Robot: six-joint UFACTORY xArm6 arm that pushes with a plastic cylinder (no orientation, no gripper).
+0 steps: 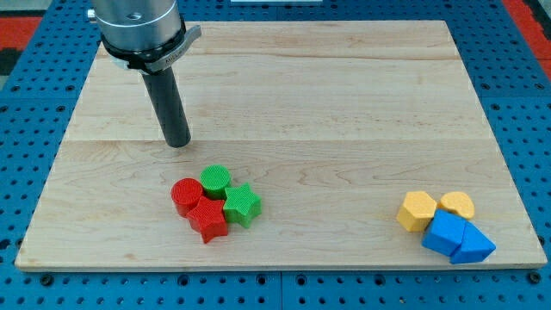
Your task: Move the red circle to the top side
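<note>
Red circle [185, 195] lay on the pale wooden table [344, 103], touching the red star [207, 220]; my tip [177, 143] stood above-left, apart; no jaws were present.

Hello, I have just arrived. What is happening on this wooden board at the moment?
A robot arm with a dark rod is working on a wooden board. My tip rests on bare wood, above and slightly left of a cluster: red circle, green circle, red star, green star. It touches no block. The red circle, meant for the top side, sits low. Two yellow blocks and two blue blocks lie at the bottom right.
</note>
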